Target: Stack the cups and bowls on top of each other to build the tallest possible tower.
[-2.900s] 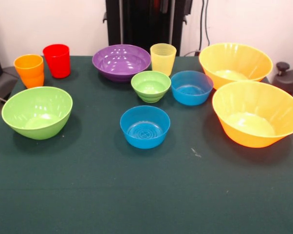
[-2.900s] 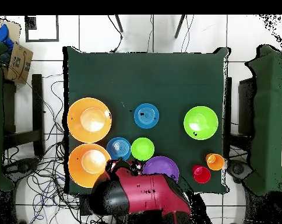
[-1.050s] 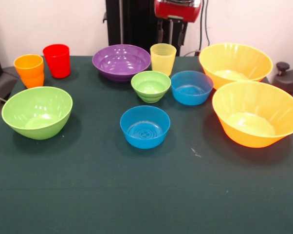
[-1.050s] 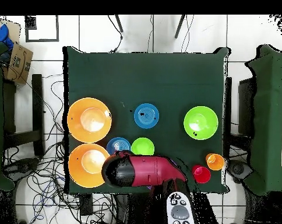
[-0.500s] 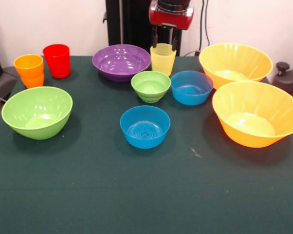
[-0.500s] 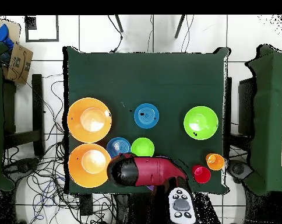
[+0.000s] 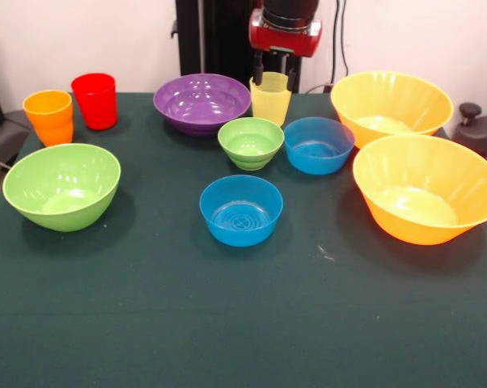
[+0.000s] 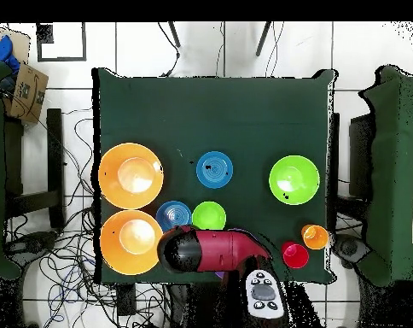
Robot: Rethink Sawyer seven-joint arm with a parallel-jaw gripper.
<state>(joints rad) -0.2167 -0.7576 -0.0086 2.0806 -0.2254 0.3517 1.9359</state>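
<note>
My gripper point(image 7: 272, 74) comes down at the table's far edge and is open at the rim of the pale yellow cup point(image 7: 271, 101). The overhead view hides that cup under the red arm point(image 8: 212, 249). The purple bowl point(image 7: 201, 101) stands left of the cup. In front are the small green bowl point(image 7: 251, 142) and two blue bowls point(image 7: 318, 145) point(image 7: 241, 210). Two very large orange bowls point(image 7: 391, 105) point(image 7: 428, 187) fill the right side. At the left are the large green bowl point(image 7: 62, 186), the orange cup point(image 7: 48, 117) and the red cup point(image 7: 95, 100). Nothing is stacked.
The dark green table point(image 7: 227, 323) has open cloth along its near half. A black knob point(image 7: 470, 111) stands off the table's right edge. In the overhead view a cardboard box point(image 8: 26, 92) and cables lie on the floor beside the table.
The arm came down from out of view to the yellow cup. Its fingers kept the same gap on the way down.
</note>
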